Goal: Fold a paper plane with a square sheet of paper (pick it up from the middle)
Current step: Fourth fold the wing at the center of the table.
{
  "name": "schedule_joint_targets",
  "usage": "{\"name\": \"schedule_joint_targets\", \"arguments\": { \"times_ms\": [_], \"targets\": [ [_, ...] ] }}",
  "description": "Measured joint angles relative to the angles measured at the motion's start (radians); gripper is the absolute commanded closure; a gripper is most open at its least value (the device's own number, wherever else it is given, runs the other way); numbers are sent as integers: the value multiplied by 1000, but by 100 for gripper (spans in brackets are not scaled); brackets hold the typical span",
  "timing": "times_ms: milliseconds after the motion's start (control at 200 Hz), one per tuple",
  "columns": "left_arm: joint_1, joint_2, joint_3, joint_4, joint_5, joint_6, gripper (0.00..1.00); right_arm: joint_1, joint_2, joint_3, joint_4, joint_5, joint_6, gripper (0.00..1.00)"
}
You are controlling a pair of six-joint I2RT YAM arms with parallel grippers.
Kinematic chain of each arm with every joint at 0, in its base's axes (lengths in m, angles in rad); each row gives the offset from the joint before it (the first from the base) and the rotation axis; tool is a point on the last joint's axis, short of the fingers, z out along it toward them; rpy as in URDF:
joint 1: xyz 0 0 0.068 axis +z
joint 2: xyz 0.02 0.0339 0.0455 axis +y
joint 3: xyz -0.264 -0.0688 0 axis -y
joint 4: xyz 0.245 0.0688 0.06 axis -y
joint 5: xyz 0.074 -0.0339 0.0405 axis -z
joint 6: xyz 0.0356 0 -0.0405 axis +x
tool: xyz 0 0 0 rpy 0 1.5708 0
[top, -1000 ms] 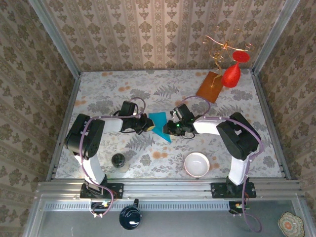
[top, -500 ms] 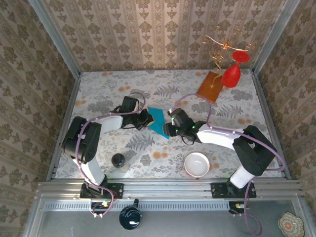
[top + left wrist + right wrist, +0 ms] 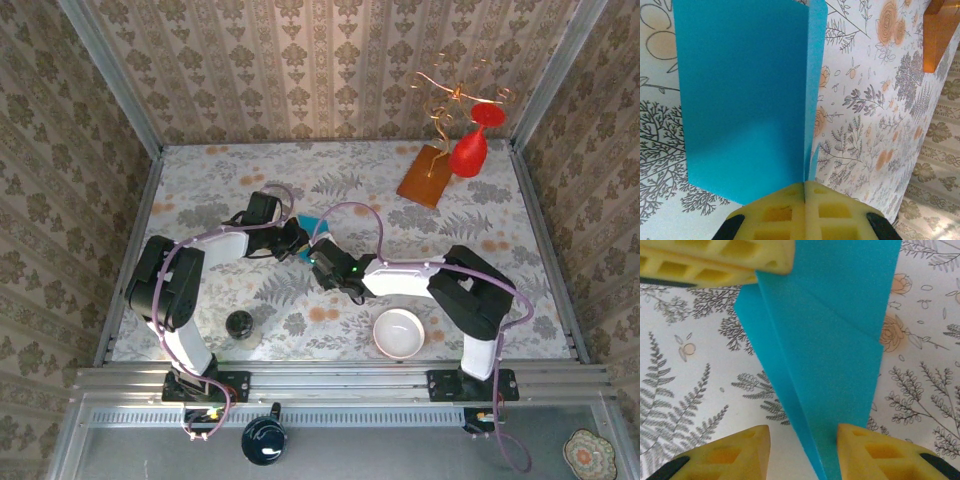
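Nearest, in front of the worktop's rail: one dark round pot (image 3: 263,440) left of centre and one patterned dish (image 3: 590,455) at the right corner. On the floral worktop (image 3: 200,190), at its near edge: one small dark jar (image 3: 240,323) to the left and one white bowl (image 3: 399,332) to the right, well apart. Two arms, one claw on each, both reaching in toward the middle. There, one teal-blue sheet of paper (image 3: 313,222), creased to a narrower shape, between the two claws; raised off the worktop. Left claw (image 3: 297,243) pressed together and pinching the sheet at its fold: in the left wrist view, yellow pads (image 3: 775,212) meeting on the crease, one broad flap spread to the left, one narrow flap seen edge-on to the right. Right claw (image 3: 320,260) spread: in the right wrist view, two yellow fingers (image 3: 730,452) standing apart, the sheet's pointed end running down between them, close against the right finger and clear of the left. Farthest, toward the right corner: one orange-brown board (image 3: 427,176), one red glass-shaped ornament (image 3: 467,152) just beside its right end, and one thin gold wire stand (image 3: 455,92) above both.
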Motion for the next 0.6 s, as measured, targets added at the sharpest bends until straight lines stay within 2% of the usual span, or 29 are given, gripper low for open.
{"name": "schedule_joint_targets", "arguments": {
  "times_ms": [600],
  "targets": [
    [-23, 0, 1, -12, -1, -8, 95, 0, 40, 13, 0, 59, -23, 69]
  ]
}}
